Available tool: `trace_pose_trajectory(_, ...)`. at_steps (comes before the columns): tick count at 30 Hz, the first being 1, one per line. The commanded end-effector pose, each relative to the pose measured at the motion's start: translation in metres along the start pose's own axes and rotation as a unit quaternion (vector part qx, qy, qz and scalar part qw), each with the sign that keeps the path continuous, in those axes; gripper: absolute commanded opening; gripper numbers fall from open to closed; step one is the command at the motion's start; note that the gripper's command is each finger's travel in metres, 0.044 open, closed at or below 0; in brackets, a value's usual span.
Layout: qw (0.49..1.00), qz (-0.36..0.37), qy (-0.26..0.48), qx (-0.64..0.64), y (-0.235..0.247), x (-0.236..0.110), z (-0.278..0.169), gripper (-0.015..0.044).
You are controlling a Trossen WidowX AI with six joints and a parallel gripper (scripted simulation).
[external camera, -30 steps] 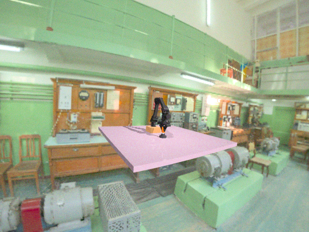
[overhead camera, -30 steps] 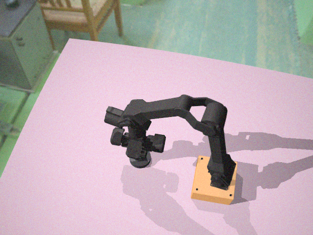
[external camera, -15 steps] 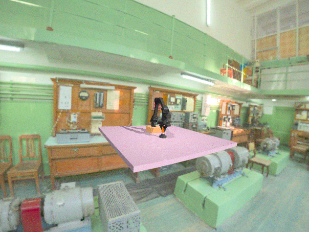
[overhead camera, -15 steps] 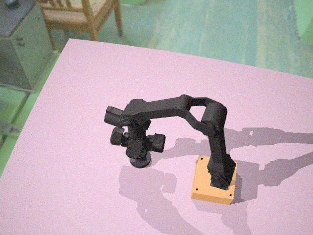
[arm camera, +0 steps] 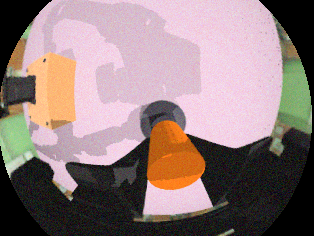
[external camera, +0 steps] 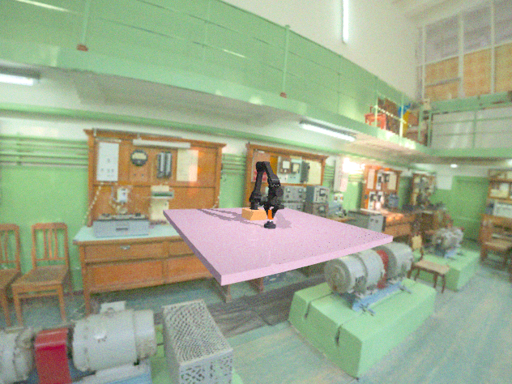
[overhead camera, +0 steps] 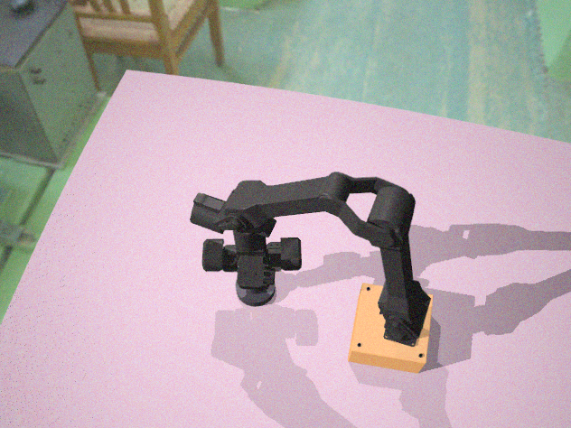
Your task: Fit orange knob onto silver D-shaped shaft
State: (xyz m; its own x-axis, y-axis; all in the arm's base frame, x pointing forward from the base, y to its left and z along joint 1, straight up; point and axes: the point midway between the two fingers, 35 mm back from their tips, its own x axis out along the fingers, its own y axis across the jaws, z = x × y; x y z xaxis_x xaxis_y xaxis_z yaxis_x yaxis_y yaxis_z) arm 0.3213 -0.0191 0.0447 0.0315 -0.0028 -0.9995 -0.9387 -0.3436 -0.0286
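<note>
One orange knob (arm camera: 174, 155) in one gripper (arm camera: 174, 181), above one pedestal (arm camera: 161, 117).

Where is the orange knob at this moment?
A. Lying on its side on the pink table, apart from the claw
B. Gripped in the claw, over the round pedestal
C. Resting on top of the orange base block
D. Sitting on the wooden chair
B: in the wrist view the orange knob sits between the claw fingers, its far end over the dark round pedestal.
</note>
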Motion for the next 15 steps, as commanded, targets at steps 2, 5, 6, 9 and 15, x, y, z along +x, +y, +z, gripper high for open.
trace_pose_trajectory(2, 1.000, -0.002, 0.000, -0.008, -0.0014, 0.0014, -0.0001, 0.0000)
trace_pose_trajectory(5, 1.000, -0.002, 0.000, -0.008, -0.0016, 0.0022, -0.0003, 0.0000)
trace_pose_trajectory(6, 1.000, -0.002, 0.000, -0.008, -0.0017, 0.0025, -0.0003, 0.0000)
trace_pose_trajectory(9, 1.000, -0.002, 0.000, -0.008, -0.0018, 0.0018, -0.0003, 0.0000)
trace_pose_trajectory(15, 1.000, -0.002, 0.000, -0.008, -0.0017, 0.0023, -0.0003, 0.0000)
